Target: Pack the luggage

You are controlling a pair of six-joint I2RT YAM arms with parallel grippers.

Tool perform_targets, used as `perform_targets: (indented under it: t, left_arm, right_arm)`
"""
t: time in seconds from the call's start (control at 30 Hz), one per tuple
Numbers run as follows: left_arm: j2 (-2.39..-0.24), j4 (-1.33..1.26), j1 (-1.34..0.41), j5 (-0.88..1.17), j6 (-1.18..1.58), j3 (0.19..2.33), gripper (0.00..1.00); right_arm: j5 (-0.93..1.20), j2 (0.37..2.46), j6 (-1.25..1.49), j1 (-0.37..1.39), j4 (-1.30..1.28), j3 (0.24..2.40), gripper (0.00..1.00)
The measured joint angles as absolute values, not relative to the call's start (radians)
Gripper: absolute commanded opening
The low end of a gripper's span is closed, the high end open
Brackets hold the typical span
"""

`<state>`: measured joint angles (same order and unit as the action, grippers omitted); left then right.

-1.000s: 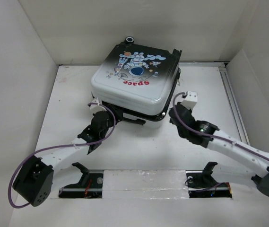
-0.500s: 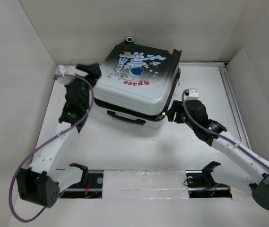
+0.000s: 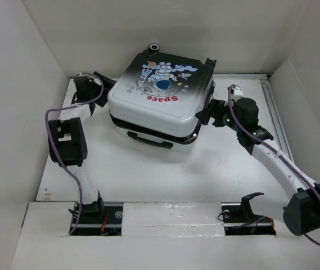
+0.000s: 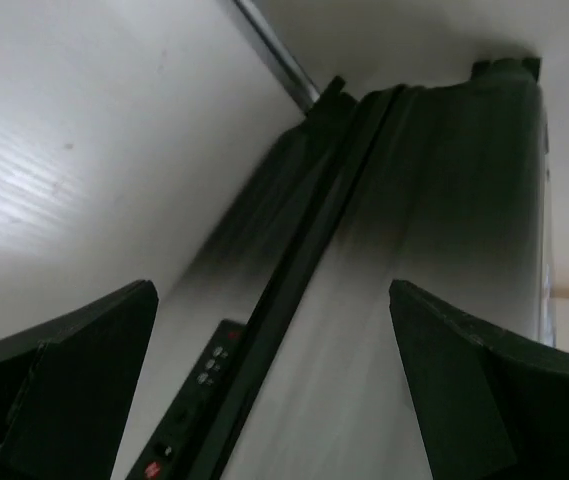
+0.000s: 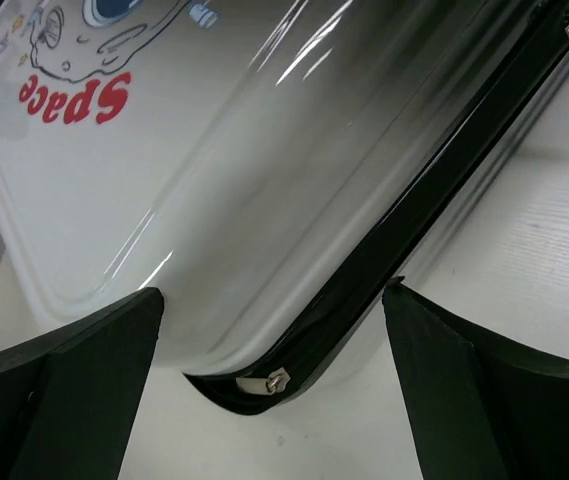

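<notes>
Left hand (image 3: 99,80) and right hand (image 3: 204,114), both spread apart, flank the lid-down white-to-black hard-shell astronaut-print suitcase (image 3: 160,95) at the worktop's (image 3: 233,163) far middle, each facing its black seam (image 5: 434,190), probably to zip it.

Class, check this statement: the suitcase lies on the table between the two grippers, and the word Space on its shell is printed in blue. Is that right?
No. The word Space on the suitcase is red, not blue; the right wrist view shows it clearly. The rest holds: the suitcase lies on the table between the left gripper and the right gripper.
</notes>
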<state>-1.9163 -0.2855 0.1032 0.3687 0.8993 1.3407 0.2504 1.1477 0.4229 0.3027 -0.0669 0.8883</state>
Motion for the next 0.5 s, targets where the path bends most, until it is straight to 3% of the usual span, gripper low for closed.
perform_targets:
  t: [0.27,0.5]
  left_arm:
    - [-1.909,-0.434,0.078,0.499,0.918,1.34,1.0]
    - [-1.851,-0.6,0.033,0.482,0.883,1.279,1.0]
  right_arm:
    - [0.389,1.294,0.438,0.219,-0.002,0.895,0.99]
    - [0.469,1.368,0.442,0.186,0.031,0.907,0.99]
